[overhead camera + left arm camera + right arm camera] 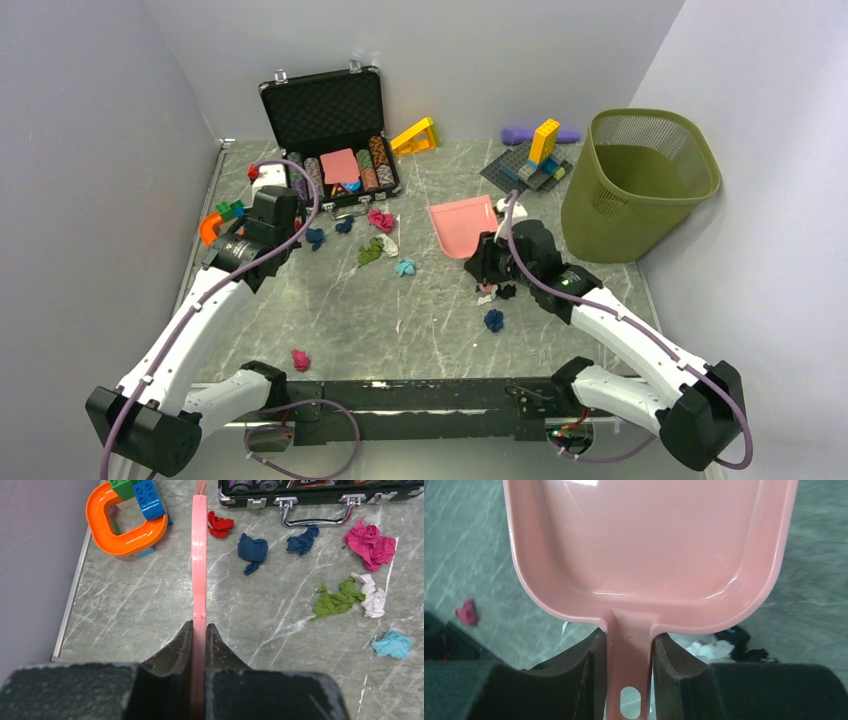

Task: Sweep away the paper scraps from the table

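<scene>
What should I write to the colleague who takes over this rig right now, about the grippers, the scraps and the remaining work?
Left gripper: shut on a thin pink tool, probably a brush.
Right gripper: shut on the handle of the pink dustpan, which is empty.
The paper scraps lie scattered on the table, most before the black case, some near the right gripper.
Done: both tools held.
To do: all sweeping.

top: high at the near edge, looking down on the whole table [420,320] | left wrist: low, close, facing forward along a pink handle [199,570] | right wrist: very close on a dustpan [649,545], probably tilted down | shared: green scrap [370,250], top and left wrist
</scene>
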`<state>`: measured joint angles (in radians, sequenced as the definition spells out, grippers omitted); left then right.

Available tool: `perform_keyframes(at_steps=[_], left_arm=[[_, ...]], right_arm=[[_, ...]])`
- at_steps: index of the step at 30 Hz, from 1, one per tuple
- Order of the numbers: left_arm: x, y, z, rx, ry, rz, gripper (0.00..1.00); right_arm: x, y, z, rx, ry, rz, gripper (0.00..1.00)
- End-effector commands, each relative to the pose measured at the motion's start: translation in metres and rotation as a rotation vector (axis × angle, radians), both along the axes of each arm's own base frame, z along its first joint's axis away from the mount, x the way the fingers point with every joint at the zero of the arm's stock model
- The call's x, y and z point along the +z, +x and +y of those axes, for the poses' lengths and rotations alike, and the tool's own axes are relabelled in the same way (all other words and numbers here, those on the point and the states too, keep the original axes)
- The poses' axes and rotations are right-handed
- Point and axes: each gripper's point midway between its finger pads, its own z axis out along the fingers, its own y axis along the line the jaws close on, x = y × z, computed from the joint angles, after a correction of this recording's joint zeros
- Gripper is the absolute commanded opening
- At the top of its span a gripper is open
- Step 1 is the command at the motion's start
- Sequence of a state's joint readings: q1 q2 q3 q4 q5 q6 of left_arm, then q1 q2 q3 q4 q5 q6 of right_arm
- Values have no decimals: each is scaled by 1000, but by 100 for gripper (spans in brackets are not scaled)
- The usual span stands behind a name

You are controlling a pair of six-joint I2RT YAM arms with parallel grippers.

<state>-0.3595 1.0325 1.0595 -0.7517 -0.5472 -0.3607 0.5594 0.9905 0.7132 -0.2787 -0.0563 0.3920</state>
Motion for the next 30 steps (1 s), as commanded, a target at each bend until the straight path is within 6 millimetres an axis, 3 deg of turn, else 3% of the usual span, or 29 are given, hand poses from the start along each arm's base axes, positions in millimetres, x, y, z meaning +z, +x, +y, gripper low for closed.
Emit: perform_keyframes(at_steps=[1,13,18,24,30], left_arm=[[22,4,11,56,27,-57,0],[10,-7,28,104,103,-48,0],[-2,-10,21,71,52,-52,0],[0,-13,25,77,68,-57,0],[2,-14,24,67,63,-67,0]], right_arm=[[0,-23,29,160,-33,-6,0],[-48,-69,101,471,-276,48,0],[-83,-63,116,483,-433,101,0],[-100,-65,135,523,-481,143,1],[-101,-84,176,645,-429,144,3]])
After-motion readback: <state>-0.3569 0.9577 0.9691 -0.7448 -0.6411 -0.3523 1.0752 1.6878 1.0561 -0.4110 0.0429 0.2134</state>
